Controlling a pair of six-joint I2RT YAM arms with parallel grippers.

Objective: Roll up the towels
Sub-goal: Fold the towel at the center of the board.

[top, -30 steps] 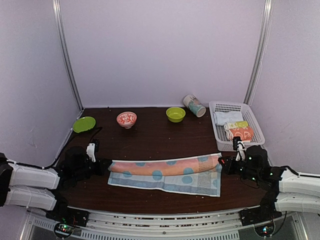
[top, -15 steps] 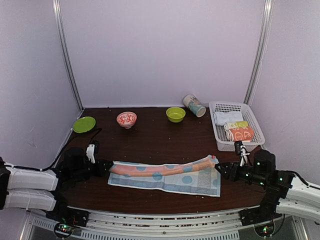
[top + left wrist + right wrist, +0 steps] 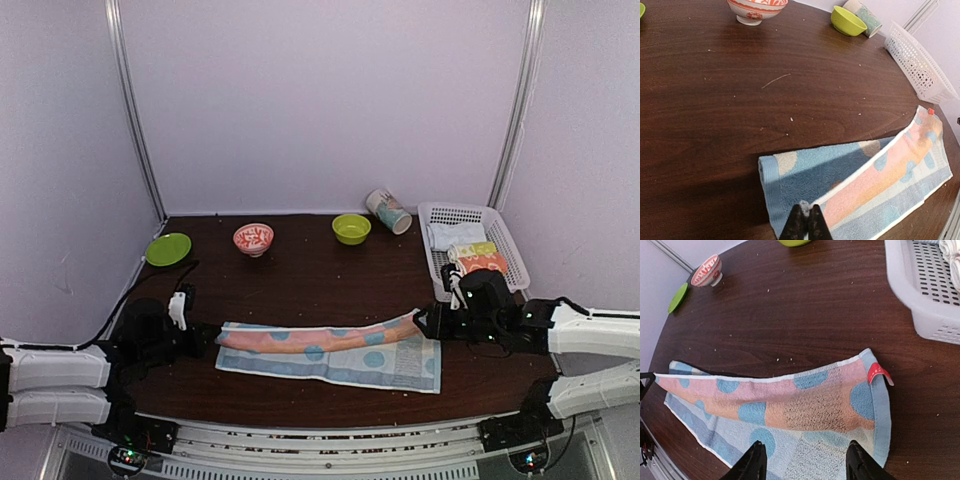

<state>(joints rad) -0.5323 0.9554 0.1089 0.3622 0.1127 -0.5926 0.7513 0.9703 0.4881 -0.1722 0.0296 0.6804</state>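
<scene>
Lying flat along the near part of the table point(image 3: 320, 285): light blue dotted towel point(image 3: 335, 352), stretched left to right, far edge doubled over toward the near side and showing a pinkish-orange face.

Pinching the left end of that fold with the left gripper point(image 3: 805, 222), clamped tight on the cloth. Likely anchoring that end, holding the fold taut and straight for rolling.

Hovering just above the towel's right end with the right gripper point(image 3: 806, 454), spread wide and gripping nothing (red tag corner lying free ahead of it). Probably lining up a bite on that end.

Sitting in the white basket point(image 3: 470, 209) at far right: an orange roll point(image 3: 484, 266), touching a yellow-green roll point(image 3: 473, 249), with a pale roll point(image 3: 450, 235) behind.

Standing along the far edge: green plate point(image 3: 168, 248), red-patterned bowl point(image 3: 253, 238), green bowl point(image 3: 351, 228) close beside a tipped-over cup point(image 3: 388, 211).

Nothing crowding the towel itself. Basket sitting near the right arm, so worth minding on any sideways swing.
</scene>
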